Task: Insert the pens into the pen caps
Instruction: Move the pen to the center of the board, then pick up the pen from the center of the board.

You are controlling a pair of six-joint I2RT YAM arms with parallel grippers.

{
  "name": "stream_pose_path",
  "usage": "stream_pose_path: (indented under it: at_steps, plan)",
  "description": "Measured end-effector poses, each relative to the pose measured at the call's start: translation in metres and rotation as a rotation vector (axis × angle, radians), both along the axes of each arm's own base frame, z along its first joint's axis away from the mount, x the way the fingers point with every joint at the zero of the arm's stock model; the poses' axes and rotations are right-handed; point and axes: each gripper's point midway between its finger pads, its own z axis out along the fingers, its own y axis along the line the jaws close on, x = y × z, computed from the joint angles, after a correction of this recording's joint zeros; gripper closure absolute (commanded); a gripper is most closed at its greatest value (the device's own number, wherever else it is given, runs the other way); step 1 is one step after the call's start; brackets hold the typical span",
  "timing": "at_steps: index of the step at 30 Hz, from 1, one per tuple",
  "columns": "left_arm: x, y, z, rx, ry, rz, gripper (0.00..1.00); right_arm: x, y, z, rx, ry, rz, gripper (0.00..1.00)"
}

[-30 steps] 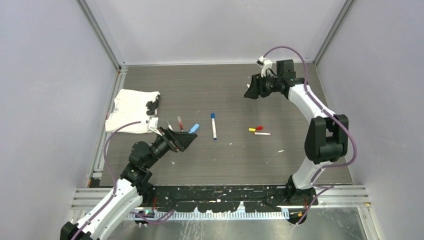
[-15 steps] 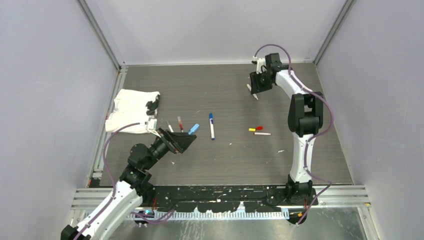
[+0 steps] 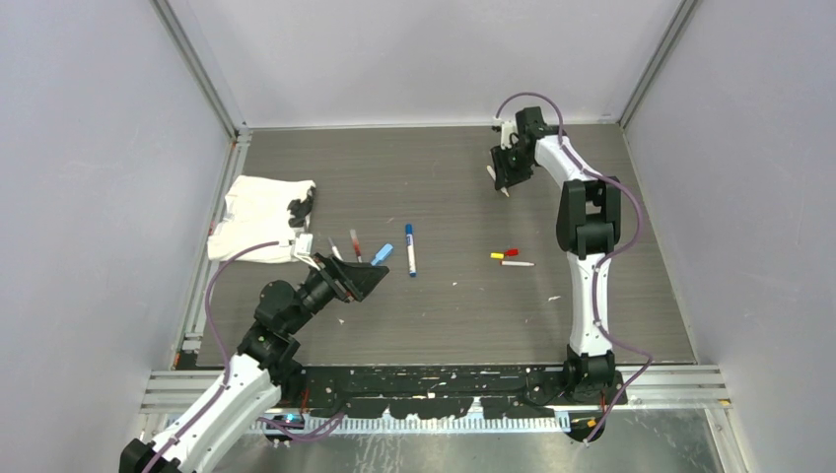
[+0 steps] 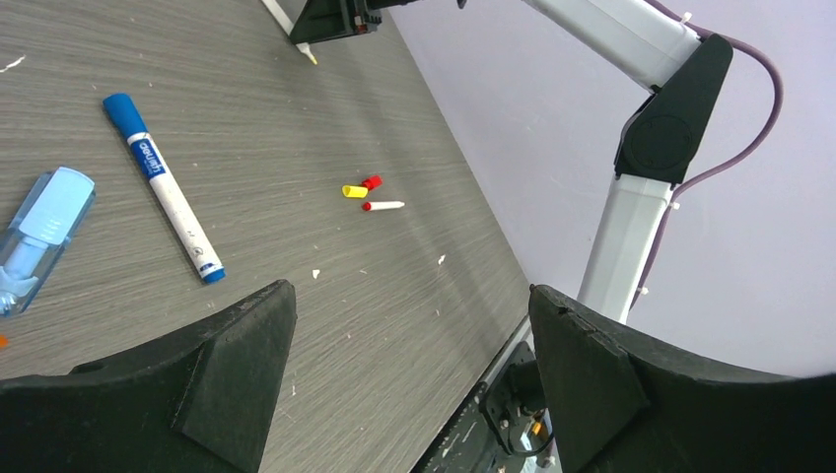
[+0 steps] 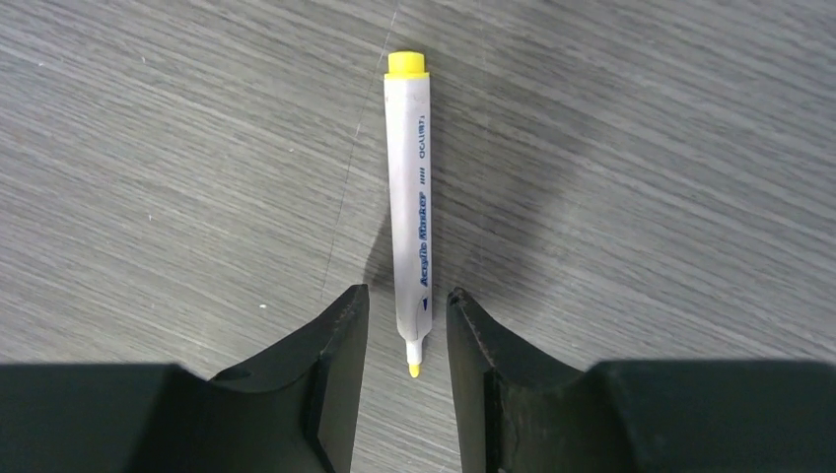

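At the near edge of the counter, the left gripper hangs with its jaws spread wide and nothing between them. The blue pen and the light-blue oblong piece lie just beyond it, and a careless sweep there could roll either. Farther out, mid-counter, the yellow cap lies touching the red cap, with a red-tipped pen just beside them; pieces this small would likely scatter if a finger landed on the wrong one. At the far side, the right gripper straddles the yellow pen. Its jaws are narrow, but a sliver of counter shows on each side, so nothing is pinched. The fingers sit at the nib end rather than the barrel's middle, and the pen lies nearer one finger. A squeeze here may shove or roll the pen, smear the bare nib, or let the long barrel droop once lifted, spoiling its line-up with the yellow cap, which lies well apart.
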Motion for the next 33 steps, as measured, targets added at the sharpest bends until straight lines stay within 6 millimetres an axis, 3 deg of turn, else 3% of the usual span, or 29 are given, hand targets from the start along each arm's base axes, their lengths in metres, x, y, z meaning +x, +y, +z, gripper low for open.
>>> stream_pose_path:
  at_steps: [5,16,21,25,29,33]
  plan:
    - [0.001,-0.001,-0.003,0.005,0.010,0.000,0.11,0.001,0.000,-0.001,-0.020,0.000,0.008,0.67]
    - [0.001,-0.001,-0.002,0.004,0.008,0.000,0.11,-0.001,0.008,-0.003,-0.084,-0.007,0.064,0.98]
    - [0.000,-0.002,-0.001,-0.006,0.012,-0.011,0.12,-0.006,0.010,-0.003,-0.054,-0.018,0.061,0.99]
    - [0.000,-0.006,0.002,-0.023,0.009,-0.031,0.13,-0.033,0.017,0.000,0.014,0.020,0.053,0.99]
    - [0.003,-0.011,0.001,-0.036,0.022,-0.046,0.13,-0.050,0.031,0.022,0.123,0.015,0.037,0.99]
    - [0.006,-0.017,0.000,-0.041,0.024,-0.058,0.13,-0.064,0.049,0.067,0.272,-0.043,0.029,0.99]
